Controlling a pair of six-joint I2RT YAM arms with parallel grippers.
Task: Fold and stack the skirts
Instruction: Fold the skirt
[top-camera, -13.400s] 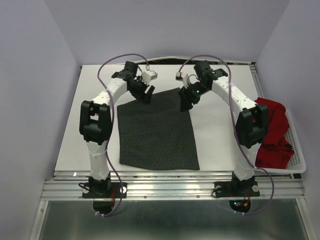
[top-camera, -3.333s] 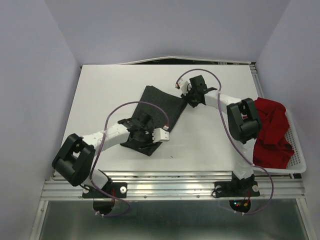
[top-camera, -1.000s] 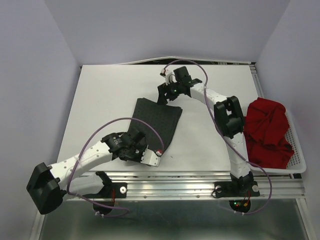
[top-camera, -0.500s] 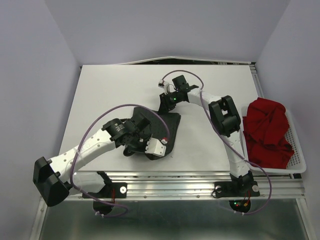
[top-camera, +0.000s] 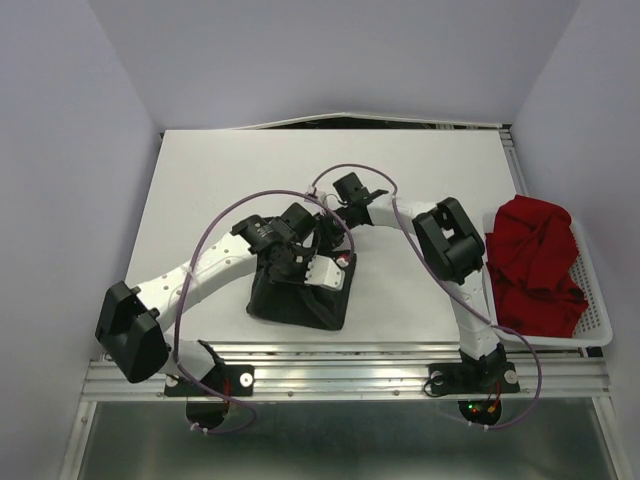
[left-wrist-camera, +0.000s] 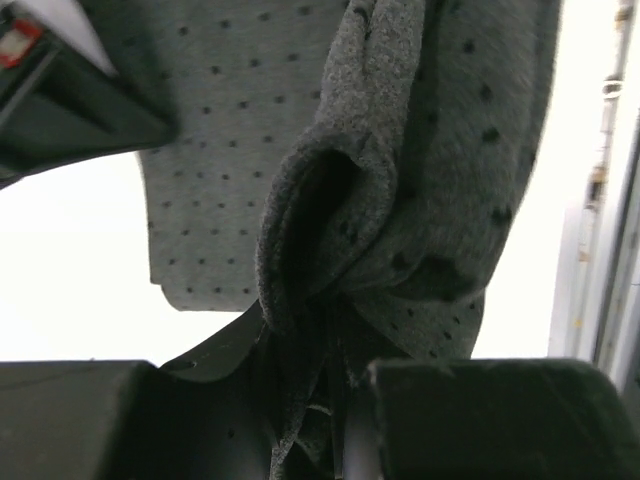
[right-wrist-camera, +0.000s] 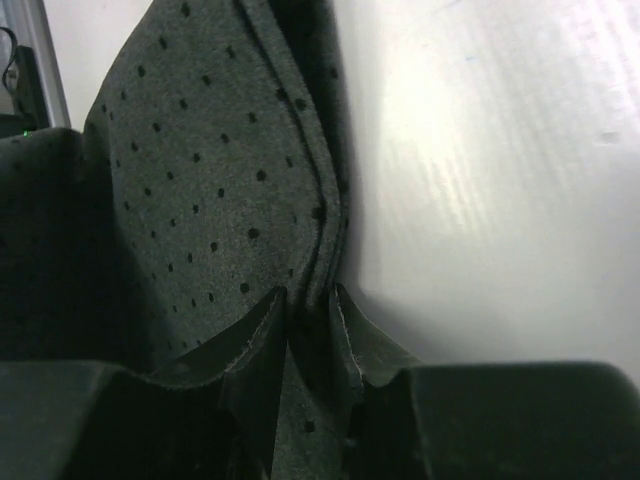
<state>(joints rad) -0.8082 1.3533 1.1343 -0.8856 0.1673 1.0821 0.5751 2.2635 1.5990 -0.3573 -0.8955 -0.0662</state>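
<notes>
Near edge: left arm reaches in from left over bench. Its wrist and white camera block cover top of grey skirt in overhead view. Right arm bends toward centre, its wrist just behind. White basket at right edge, red skirt heaped in it, well apart.

Grey skirt: dark, folded, partly lifted, near-centre of bench, fine dots, layers doubled. Left jaws clamped on rolled fold. Right jaws pinching layered edge.
</notes>
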